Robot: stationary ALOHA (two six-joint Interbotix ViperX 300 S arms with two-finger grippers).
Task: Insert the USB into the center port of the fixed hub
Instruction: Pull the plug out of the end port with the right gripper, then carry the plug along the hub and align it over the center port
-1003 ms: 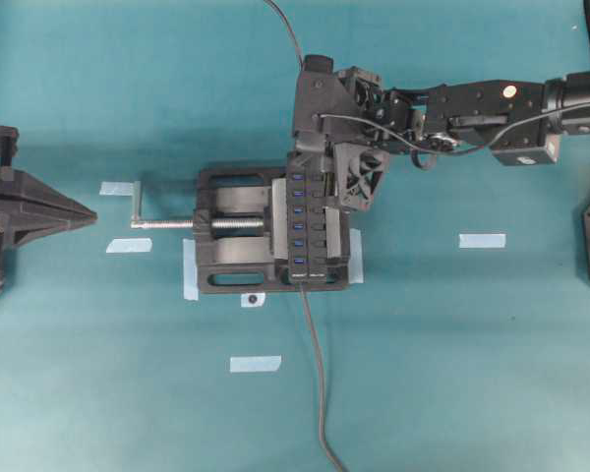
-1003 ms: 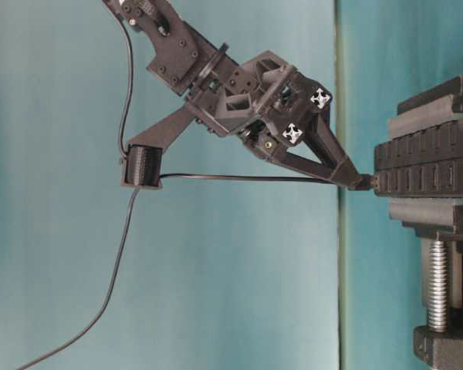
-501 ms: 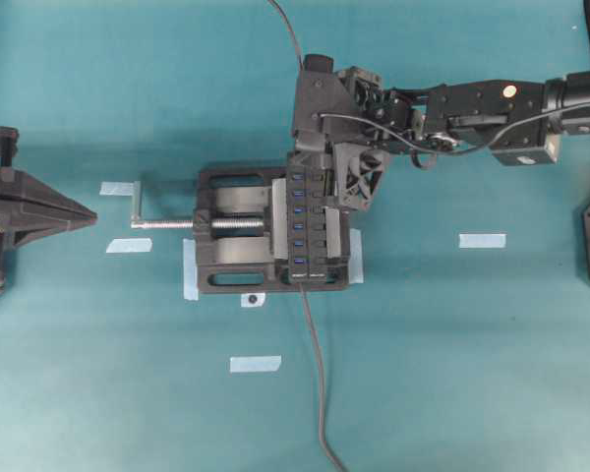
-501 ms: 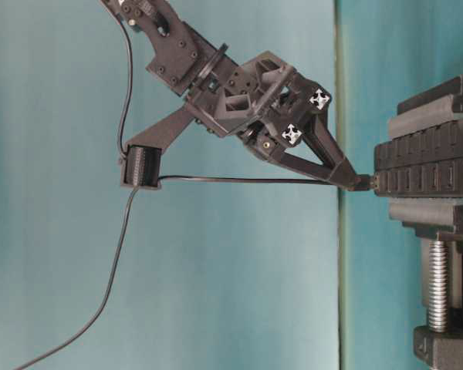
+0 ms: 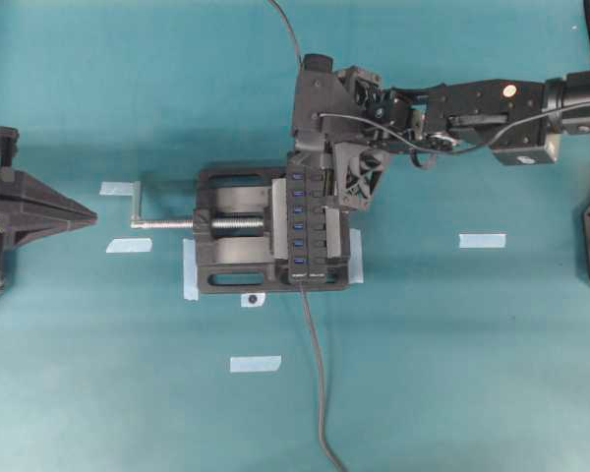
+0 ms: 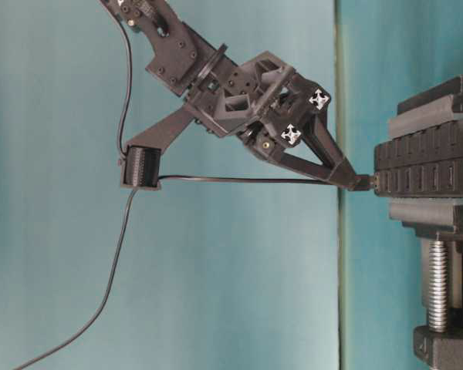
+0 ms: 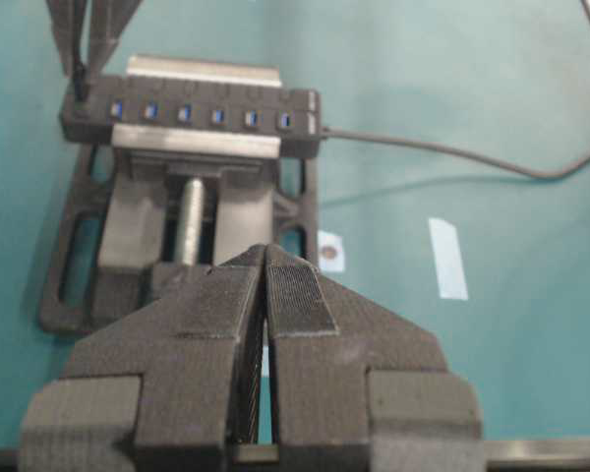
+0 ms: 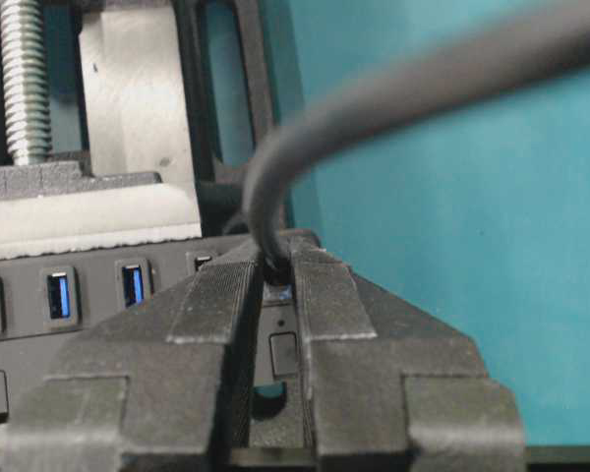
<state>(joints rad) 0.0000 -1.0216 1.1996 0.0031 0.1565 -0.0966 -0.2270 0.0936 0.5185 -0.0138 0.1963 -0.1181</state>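
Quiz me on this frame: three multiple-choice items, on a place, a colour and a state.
1. Where is the small black USB plug? A at one end of the long black hub bar; B at its centre port; C on the table.
2. The hub's port slots are: A red; B blue; C white.
3. The left gripper is: A open; B shut; C holding a cable.
A: the plug sits by the end slot. B: the slots show blue. B: its fingers meet, nothing between.

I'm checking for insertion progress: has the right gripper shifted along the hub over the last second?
No. In the overhead view the right gripper sits at the same end of the fixed hub, holding the USB there.
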